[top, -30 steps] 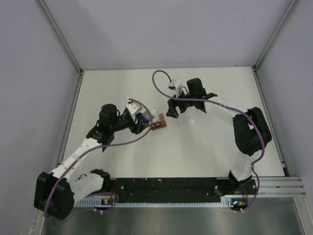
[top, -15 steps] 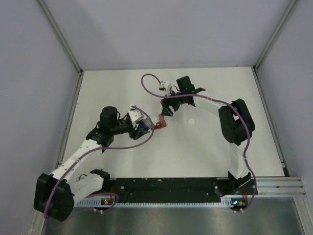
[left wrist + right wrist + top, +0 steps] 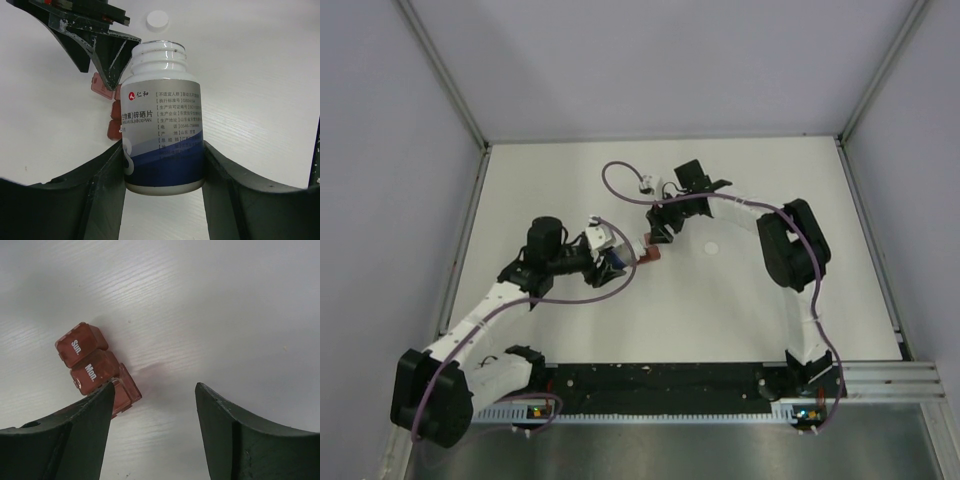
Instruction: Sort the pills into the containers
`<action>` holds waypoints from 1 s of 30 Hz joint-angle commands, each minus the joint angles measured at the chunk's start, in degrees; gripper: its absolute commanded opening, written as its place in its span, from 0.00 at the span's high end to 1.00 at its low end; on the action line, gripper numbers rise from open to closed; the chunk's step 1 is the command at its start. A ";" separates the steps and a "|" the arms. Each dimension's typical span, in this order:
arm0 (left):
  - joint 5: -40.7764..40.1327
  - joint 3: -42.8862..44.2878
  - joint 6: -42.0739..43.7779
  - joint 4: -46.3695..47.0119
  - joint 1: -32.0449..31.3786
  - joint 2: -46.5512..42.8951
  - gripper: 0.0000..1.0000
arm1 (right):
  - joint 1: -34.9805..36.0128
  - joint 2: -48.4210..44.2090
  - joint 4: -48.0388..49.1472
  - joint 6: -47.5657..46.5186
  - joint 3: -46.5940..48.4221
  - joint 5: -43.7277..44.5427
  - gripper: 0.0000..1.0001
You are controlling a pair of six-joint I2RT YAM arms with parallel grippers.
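The containers (image 3: 92, 367) are a red-brown strip of three joined boxes lying on the white table, two of them marked "Sun." and "Mon."; they also show as the strip (image 3: 650, 252) and the containers (image 3: 106, 109). My right gripper (image 3: 156, 387) is open just above them. Its left finger (image 3: 85, 430) covers part of the third box, and nothing sits between the jaws. My left gripper (image 3: 162, 150) is shut on an uncapped white pill bottle (image 3: 162, 115) with a blue label, its mouth pointing at the strip. No pills are in view.
The bottle's white cap (image 3: 157, 21) lies on the table beyond the strip, also seen as the cap (image 3: 711, 247). The right gripper's black fingers (image 3: 105, 55) stand close to the bottle's neck. Grey walls enclose the table on three sides.
My right arm has swung left and come down over the strip, its jaws narrowing. My left arm has shifted the bottle slightly back toward me.
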 commanded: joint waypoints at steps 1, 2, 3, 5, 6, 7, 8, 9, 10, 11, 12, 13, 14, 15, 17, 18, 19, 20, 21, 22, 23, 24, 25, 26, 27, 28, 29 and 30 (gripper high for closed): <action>1.65 3.58 1.47 0.71 0.26 0.30 1.00 | 1.05 1.09 -0.51 -2.61 4.01 -2.72 0.35; 1.65 3.93 1.56 0.54 0.34 0.39 1.00 | 1.05 1.35 -0.95 -2.78 4.45 -2.89 0.36; 1.65 4.19 1.65 0.36 0.26 0.48 1.00 | 1.14 1.53 -1.13 -3.13 4.80 -3.24 0.36; 1.56 4.63 1.74 0.01 0.26 0.74 1.00 | 1.14 1.97 -1.65 -3.40 5.41 -3.77 0.37; 1.56 4.81 1.82 -0.08 0.34 0.92 1.00 | 1.23 2.14 -1.83 -3.83 5.68 -4.04 0.37; 1.47 5.16 1.91 -0.25 0.34 1.00 1.00 | 1.23 2.32 -2.27 -3.93 5.94 -4.30 0.38; 1.47 5.16 2.00 -0.43 0.26 1.27 1.00 | 1.40 2.49 -2.45 -4.10 6.29 -4.39 0.39; 1.39 5.34 2.26 -0.52 0.34 1.27 1.00 | 1.40 2.67 -2.80 -4.28 6.47 -4.65 0.40; 1.38 5.42 2.35 -0.61 0.34 1.36 1.00 | 1.40 2.85 -2.97 -4.37 6.65 -4.83 0.41; 1.38 5.43 2.44 -0.61 0.26 1.44 1.00 | 1.49 3.02 -3.15 -4.45 6.65 -5.09 0.43; 1.30 5.60 2.44 -0.69 0.26 1.45 1.00 | 1.40 3.20 -3.33 -4.54 6.82 -5.27 0.44; 1.30 5.60 2.53 -0.70 0.26 1.62 1.00 | 1.49 3.20 -3.50 -4.63 6.82 -5.44 0.45; 1.21 5.60 2.62 -0.61 0.26 1.62 1.00 | 1.49 3.37 -3.50 -4.72 6.91 -5.62 0.46; 1.12 5.78 2.62 -0.69 0.34 1.79 1.00 | 1.58 3.38 -3.68 -4.80 6.91 -5.71 0.48; 1.12 6.04 2.70 -0.78 0.34 1.88 1.00 | 1.58 3.46 -3.94 -5.07 7.00 -5.80 0.50; 1.12 6.04 2.79 -0.78 0.34 1.97 1.00 | 1.58 3.46 -4.03 -5.16 6.91 -5.80 0.51; 1.12 6.13 2.79 -0.96 0.26 2.06 1.00 | 1.58 3.38 -4.20 -5.33 7.00 -5.71 0.53; 1.12 6.30 2.79 -0.96 0.34 2.06 1.00 | 1.66 3.38 -4.29 -5.51 7.00 -5.62 0.54; 1.12 6.48 2.62 -0.87 0.26 2.15 1.00 | 1.58 3.38 -4.38 -5.60 7.00 -5.53 0.55; 1.03 6.48 2.70 -0.96 0.34 2.15 1.00 | 1.58 3.46 -4.47 -5.68 7.00 -5.62 0.56; 1.12 6.57 2.70 -0.96 0.26 2.15 1.00 | 1.58 3.46 -4.56 -5.68 7.00 -5.45 0.57; 1.03 6.57 2.70 -0.96 0.34 2.15 1.00 | 1.58 3.46 -4.56 -5.77 7.00 -5.53 0.58; 1.12 6.65 2.70 -0.96 0.26 2.06 1.00 | 1.58 3.38 -4.56 -5.77 7.09 -5.36 0.59; 1.03 6.66 2.70 -1.05 0.34 2.06 1.00 | 1.58 3.38 -4.73 -5.77 7.09 -5.36 0.60; 1.03 6.83 2.70 -1.22 0.34 1.97 1.00 | 1.58 3.38 -4.82 -5.77 7.09 -5.36 0.61; 1.03 6.83 2.70 -1.31 0.26 1.97 1.00 | 1.58 3.29 -5.00 -5.77 7.09 -5.36 0.62; 1.03 6.83 2.70 -1.40 0.34 1.89 1.00 | 1.58 3.20 -5.00 -5.77 7.09 -5.36 0.62; 1.03 6.74 2.79 -1.49 0.34 1.80 1.00 | 1.58 3.11 -5.08 -5.77 7.09 -5.27 0.63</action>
